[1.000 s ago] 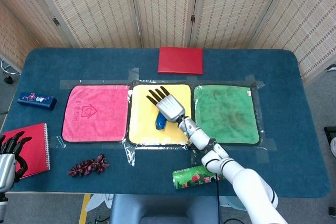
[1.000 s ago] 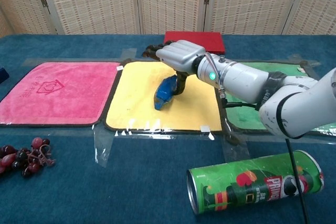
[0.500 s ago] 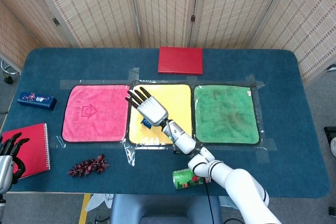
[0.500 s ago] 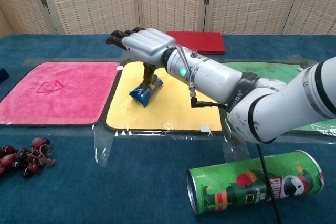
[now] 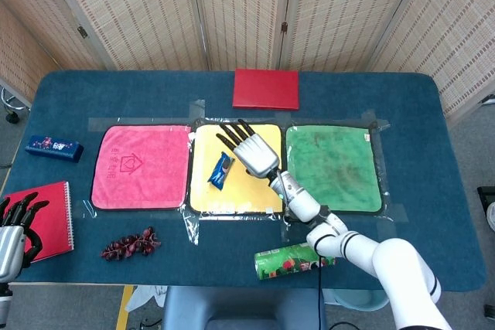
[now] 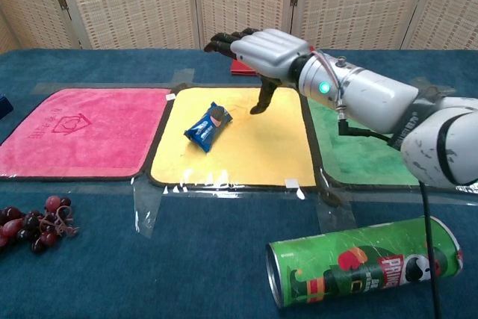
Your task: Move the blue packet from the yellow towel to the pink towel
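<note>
The blue packet [image 5: 221, 170] [image 6: 208, 126] lies flat on the left part of the yellow towel [image 5: 251, 191] [image 6: 246, 155], close to its edge toward the pink towel [image 5: 141, 166] [image 6: 75, 140]. My right hand [image 5: 252, 151] [image 6: 263, 51] hovers above the yellow towel, to the right of the packet, fingers spread and holding nothing. My left hand [image 5: 14, 229] shows at the lower left edge of the head view, over the red notebook, fingers apart and empty.
A green chip can [image 5: 290, 260] [image 6: 366, 259] lies on its side near the front edge. Grapes [image 5: 130, 245] [image 6: 33, 222] sit front left. A red notebook [image 5: 50, 218], a blue box [image 5: 54, 147], and a red folder [image 5: 265, 89] surround the towels.
My right hand carried the packet leftward across the yellow towel, let it go there, and has drawn back to the right and upward. The left hand has barely moved.
</note>
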You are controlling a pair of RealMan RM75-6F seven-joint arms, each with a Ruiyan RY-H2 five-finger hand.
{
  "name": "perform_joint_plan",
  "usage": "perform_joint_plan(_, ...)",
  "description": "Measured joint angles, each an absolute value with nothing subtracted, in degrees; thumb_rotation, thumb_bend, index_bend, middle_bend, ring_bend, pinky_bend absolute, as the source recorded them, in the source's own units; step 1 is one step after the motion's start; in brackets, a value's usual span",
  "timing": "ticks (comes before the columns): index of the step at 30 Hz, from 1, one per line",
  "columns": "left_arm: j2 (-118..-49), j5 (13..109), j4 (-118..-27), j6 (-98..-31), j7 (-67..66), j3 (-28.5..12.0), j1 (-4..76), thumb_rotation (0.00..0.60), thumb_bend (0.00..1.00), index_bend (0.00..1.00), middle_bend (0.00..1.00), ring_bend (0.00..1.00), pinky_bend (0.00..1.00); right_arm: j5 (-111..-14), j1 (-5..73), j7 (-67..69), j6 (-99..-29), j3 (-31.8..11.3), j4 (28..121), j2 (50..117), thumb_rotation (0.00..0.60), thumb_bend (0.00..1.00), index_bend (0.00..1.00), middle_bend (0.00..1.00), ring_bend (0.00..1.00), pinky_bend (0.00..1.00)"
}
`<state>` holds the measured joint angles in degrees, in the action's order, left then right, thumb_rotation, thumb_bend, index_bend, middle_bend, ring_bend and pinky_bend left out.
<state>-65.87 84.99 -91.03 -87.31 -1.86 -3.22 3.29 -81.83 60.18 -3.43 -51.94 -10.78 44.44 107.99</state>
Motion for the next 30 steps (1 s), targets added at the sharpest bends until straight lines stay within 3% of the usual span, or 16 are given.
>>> perform_joint_plan(9, -64.7, 88.0, -91.6, -86.2, -1.5, -4.1, 6.2, 0.6, 0.98, 0.24, 0.14, 0.18, 0.05, -81.2, 52.8, -8.1, -57.3, -9.3, 62.5, 93.6, 0.6, 0.13, 0.0, 0.0, 0.0, 0.0)
perform_joint_plan(19, -63.1, 92.6, -92.7, -80.6, 1.1, -6.2, 14.1, 0.6, 0.98, 0.21, 0.14, 0.18, 0.05, -80.5, 36.9, -15.5, -69.5, -4.5, 92.2, 67.9, 0.6, 0.12, 0.0, 0.0, 0.0, 0.0)
perform_joint_plan(25, -63.0, 95.1, -92.6, -74.2, 3.3, -7.9, 21.6, 0.6, 0.98, 0.17, 0.14, 0.15, 0.05, -82.8, 27.2, -14.8, -77.6, -0.1, 98.9, 59.9, 0.6, 0.13, 0.0, 0.0, 0.0, 0.0)
perform_joint_plan(30, -63.1, 97.3, -92.5, -66.8, 4.1, -9.1, 29.1, 0.6, 0.98, 0.11, 0.11, 0.11, 0.03, -85.6, 22.1, -13.4, -82.7, 1.8, 100.8, 57.9, 0.6, 0.12, 0.0, 0.0, 0.0, 0.0)
